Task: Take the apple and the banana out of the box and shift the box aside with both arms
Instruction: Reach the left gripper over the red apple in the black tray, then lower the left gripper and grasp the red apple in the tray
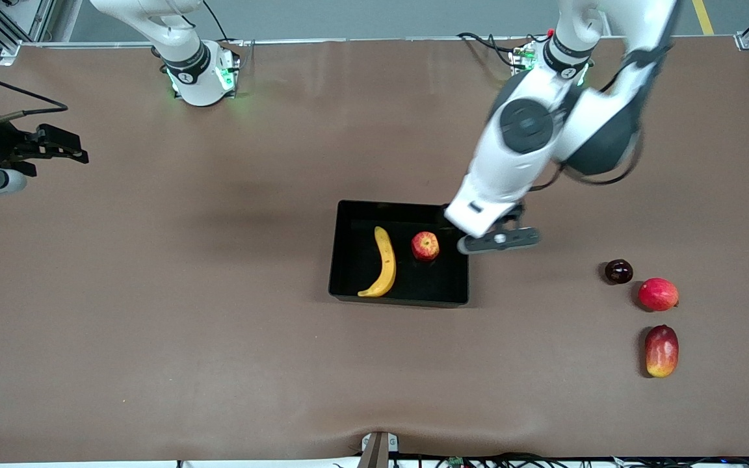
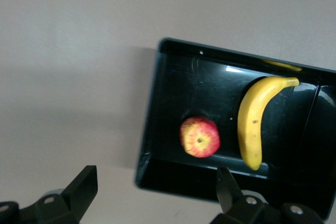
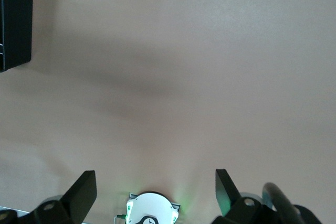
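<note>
The black box (image 1: 348, 214) lies mid-table with the yellow banana (image 1: 385, 262) and the small red apple (image 1: 425, 246) side by side in it. The left wrist view looks down on the box (image 2: 157, 103), the apple (image 2: 199, 137) and the banana (image 2: 252, 124). My left gripper (image 1: 462, 218) (image 2: 155, 190) hangs open and empty over the box's corner that lies toward the left arm's base, its fingers straddling that corner. My right gripper (image 1: 78, 148) (image 3: 155, 190) waits open and empty over bare table at the right arm's end.
A dark purple round fruit (image 1: 618, 271), a round red fruit (image 1: 658, 294) and an oblong red-yellow mango (image 1: 661, 351) lie in a group at the left arm's end, nearer the front camera. The right arm's base (image 3: 149, 211) shows off to the side of its gripper.
</note>
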You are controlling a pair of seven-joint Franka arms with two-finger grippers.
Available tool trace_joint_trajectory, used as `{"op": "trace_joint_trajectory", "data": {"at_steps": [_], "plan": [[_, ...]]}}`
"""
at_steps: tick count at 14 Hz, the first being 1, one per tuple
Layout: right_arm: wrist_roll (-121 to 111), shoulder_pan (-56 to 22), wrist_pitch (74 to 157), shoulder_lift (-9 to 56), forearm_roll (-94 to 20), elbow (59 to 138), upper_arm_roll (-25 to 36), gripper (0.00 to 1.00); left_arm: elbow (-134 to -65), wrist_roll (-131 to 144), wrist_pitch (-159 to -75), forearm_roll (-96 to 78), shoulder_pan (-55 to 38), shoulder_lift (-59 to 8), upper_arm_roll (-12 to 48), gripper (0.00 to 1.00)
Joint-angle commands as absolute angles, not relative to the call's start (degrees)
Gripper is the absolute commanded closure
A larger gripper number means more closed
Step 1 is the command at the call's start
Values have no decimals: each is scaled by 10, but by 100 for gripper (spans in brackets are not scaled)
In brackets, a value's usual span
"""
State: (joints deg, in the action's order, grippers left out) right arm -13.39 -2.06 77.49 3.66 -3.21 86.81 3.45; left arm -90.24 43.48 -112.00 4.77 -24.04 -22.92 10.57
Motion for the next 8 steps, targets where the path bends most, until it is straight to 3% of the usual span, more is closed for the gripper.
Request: {"op": "trace_joint_trajectory", "data": {"at_steps": [1,8], "plan": [[-131,-19,771,39,-28,867,33,0,-901,516,-1165,78,-272,-273,102,0],[-130,-17,768,41,-31,867,33,0,-917,568,-1256,105,-297,-358,103,0]]}}
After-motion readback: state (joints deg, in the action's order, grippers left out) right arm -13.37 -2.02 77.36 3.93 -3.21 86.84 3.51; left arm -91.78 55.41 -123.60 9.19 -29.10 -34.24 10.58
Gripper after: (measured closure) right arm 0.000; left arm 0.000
